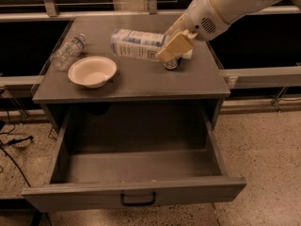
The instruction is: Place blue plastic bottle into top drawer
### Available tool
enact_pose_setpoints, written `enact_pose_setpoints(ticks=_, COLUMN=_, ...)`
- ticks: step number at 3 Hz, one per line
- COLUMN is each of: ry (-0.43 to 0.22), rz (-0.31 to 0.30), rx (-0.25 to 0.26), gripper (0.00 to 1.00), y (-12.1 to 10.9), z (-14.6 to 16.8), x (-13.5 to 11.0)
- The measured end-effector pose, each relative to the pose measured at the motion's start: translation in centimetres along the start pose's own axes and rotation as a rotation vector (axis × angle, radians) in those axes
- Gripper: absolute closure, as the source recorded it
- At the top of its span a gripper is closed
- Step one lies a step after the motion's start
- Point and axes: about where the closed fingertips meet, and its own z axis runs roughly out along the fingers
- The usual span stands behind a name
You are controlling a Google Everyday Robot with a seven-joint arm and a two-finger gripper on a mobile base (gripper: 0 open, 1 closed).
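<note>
Above the tabletop (141, 84), the gripper (173, 47) grasps the blue plastic bottle (134, 44) by one end, holding it sideways. Its grasp looks done. The top drawer (136, 192) stands open and empty; carrying, lowering and releasing are left.

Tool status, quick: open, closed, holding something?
Tool: closed on one end of the blue plastic bottle, above the cabinet top, near the soda can.

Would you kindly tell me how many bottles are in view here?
2. The blue plastic bottle is held in the pincer above the cabinet top; the clear water bottle lies at its left edge, beside the bowl. None appears hidden.
</note>
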Motion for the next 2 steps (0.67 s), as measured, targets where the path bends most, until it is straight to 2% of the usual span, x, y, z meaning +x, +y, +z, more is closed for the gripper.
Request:
enact_pose_setpoints(ticks=1, ry=-0.004, rz=0.023, rx=-0.001, gripper=1.0, y=2.6, z=-1.4, x=1.2)
enact_pose_setpoints(ticks=2, ry=-0.042, rz=0.077, rx=-0.041, gripper=1.0, y=9.1, z=0.1, x=6.8)
